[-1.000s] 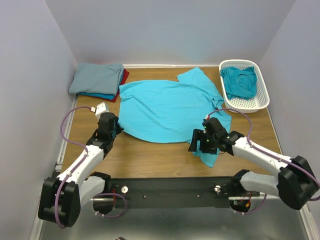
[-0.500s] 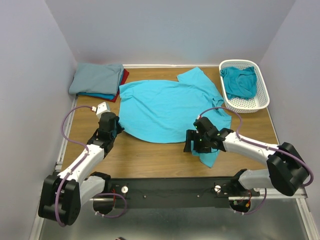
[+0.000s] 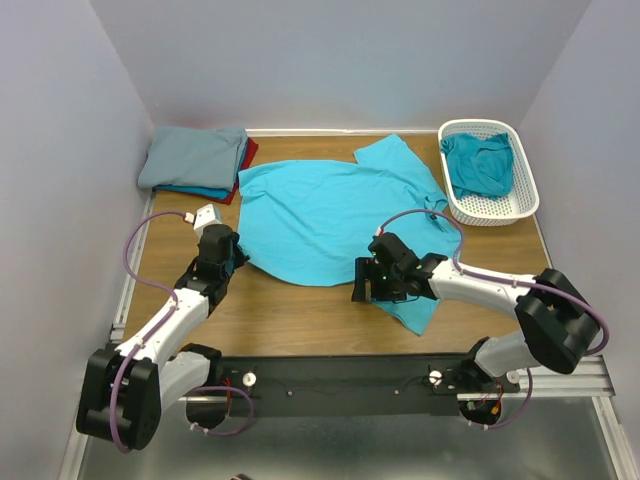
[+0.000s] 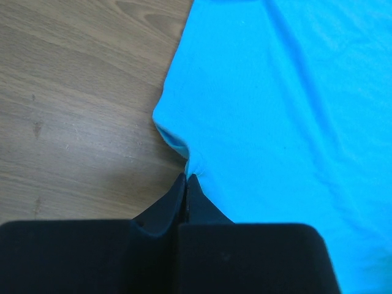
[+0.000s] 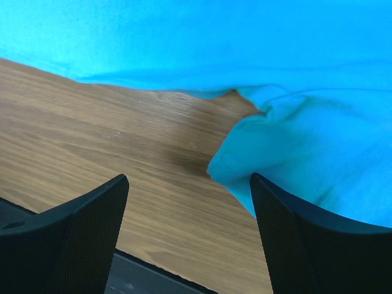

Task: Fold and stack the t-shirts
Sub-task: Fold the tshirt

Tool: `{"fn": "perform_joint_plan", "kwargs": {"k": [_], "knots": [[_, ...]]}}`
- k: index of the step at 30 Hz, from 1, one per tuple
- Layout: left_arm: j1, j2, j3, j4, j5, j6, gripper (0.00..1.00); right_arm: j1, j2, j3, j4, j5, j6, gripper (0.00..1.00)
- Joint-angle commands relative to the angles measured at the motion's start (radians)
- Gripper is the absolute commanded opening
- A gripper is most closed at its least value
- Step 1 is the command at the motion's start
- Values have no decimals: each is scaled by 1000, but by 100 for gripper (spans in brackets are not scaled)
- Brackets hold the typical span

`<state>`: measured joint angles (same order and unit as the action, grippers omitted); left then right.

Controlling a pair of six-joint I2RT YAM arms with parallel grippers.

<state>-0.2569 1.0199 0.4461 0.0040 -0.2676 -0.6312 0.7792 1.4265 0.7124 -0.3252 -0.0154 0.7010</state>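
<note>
A bright turquoise short-sleeved cloth t-shirt [image 3: 320, 215] lies spread across the middle of the brown wooden counter [image 3: 300, 315]. One sleeve points toward the top of the frame and a loose flap trails toward the lower right.

The left end effector [image 3: 234, 258] sits at the shirt's lower left edge. In the left wrist view its black fingers [image 4: 171, 205] are pressed together on the hem, and the cloth [image 4: 288, 104] puckers at their tips.

The right end effector [image 3: 362, 285] hovers low at the shirt's near edge, just left of the trailing flap. In the right wrist view its two fingers [image 5: 92, 226] stand spread wide. Bare wood [image 5: 122, 153] lies between them, and a rumpled fold of the turquoise cloth [image 5: 288, 159] lies just ahead of the right-hand finger. They grip nothing.

In the upper left of the overhead view is a stack of folded tees: a dusty grey-blue tee [image 3: 195, 155] on top, with a red one [image 3: 248, 155] and a blue one [image 3: 205, 190] showing beneath. In the upper right a white plastic lattice basket [image 3: 495, 208] holds a crumpled deeper teal tee [image 3: 478, 162].
</note>
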Motion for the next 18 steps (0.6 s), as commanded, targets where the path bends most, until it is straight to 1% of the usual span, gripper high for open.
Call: {"fn": "perform_joint_plan", "kwargs": {"k": [1,4,7,8,9,11,12,14,16,18], "knots": [[-5,-6,-4,16,8,8,0,31,40,13,-8,22,26,87],[-7,-9,-4,16,10,8,0,38,32,28,-11,22,32,87],[-10,-15,-4,14,7,8,0,40,-17,24,-27,22,51,88],[-12,-17,-6,14,5,8,0,40,-32,24,-43,29,55,88],[-12,-21,-6,13,4,7,0,40,-64,25,-64,75,64,88],[-13,-32,-9,13,1,5,0,40,-86,42,-176,149,75,90],[-13,-35,-9,13,1,4,0,38,-101,48,-264,228,92,91],[-13,-40,-10,16,4,4,0,38,-115,56,-342,290,127,95],[-15,-43,-9,17,11,4,0,37,-133,47,-420,327,161,97],[-16,-47,-10,21,16,4,0,37,-144,12,-451,313,213,97]]}}
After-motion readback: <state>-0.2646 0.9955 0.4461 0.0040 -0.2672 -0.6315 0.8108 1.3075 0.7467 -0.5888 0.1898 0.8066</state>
